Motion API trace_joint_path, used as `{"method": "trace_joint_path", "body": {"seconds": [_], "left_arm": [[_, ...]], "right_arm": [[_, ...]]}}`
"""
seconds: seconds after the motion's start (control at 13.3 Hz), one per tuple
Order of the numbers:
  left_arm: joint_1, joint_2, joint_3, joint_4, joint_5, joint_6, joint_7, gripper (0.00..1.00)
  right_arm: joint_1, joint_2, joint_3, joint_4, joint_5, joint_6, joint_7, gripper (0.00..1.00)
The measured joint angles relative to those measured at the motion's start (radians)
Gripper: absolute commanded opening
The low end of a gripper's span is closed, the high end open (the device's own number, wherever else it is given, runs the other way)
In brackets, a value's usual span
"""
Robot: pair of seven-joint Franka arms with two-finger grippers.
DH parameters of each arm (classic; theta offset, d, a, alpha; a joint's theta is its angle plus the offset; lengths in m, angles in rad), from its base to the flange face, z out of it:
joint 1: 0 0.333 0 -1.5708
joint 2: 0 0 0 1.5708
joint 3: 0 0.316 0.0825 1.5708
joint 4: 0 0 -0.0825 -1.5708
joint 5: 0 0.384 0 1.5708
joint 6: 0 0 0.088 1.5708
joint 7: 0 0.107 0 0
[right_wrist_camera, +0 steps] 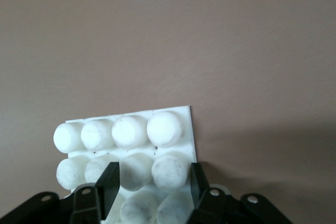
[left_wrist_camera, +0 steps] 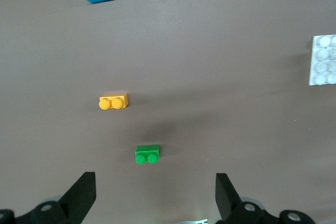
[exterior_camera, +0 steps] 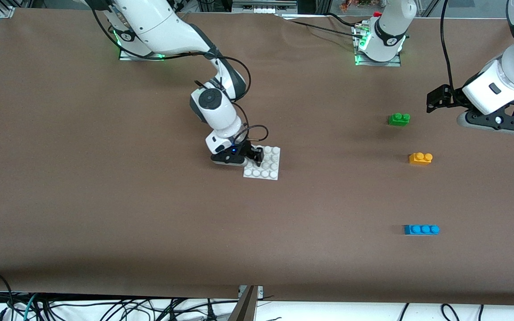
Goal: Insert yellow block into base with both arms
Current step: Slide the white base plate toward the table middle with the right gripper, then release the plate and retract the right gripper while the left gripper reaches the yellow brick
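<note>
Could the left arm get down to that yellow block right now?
Probably yes: the left gripper hangs open over bare table, the yellow block lies alone, and the green brick sits apart.

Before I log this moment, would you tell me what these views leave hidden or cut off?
- Front view: the right gripper and its wrist cover one corner of the base.
- Right wrist view: the left finger hides part of the studs outside the grip; the frame's edge cuts the base.
- Left wrist view: the base is cropped at the edge; the open left gripper shows fingertips only.
- Yellow block: underside unseen.
</note>
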Motion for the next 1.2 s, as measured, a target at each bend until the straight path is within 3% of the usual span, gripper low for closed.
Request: {"method": "trace_joint_path", "body": {"seconds": [0.98, 1.05, 1.2], "left_arm": [[0.024, 0.002, 0.0, 0.0, 0.0, -0.006, 0.019, 1.0], [0.024, 0.002, -0.001, 0.0, 0.0, -0.006, 0.019, 1.0], [0.024, 0.002, -0.002, 0.0, 0.0, -0.006, 0.019, 1.0]], "right_arm": [[0.117, 0.065, -0.027, 0.106, 0.0, 0.0, 0.035, 0.62], [0.117, 0.065, -0.028, 0.107, 0.0, 0.0, 0.035, 0.64], [0.116, 0.065, -0.032, 0.113, 0.0, 0.0, 0.035, 0.89]]}}
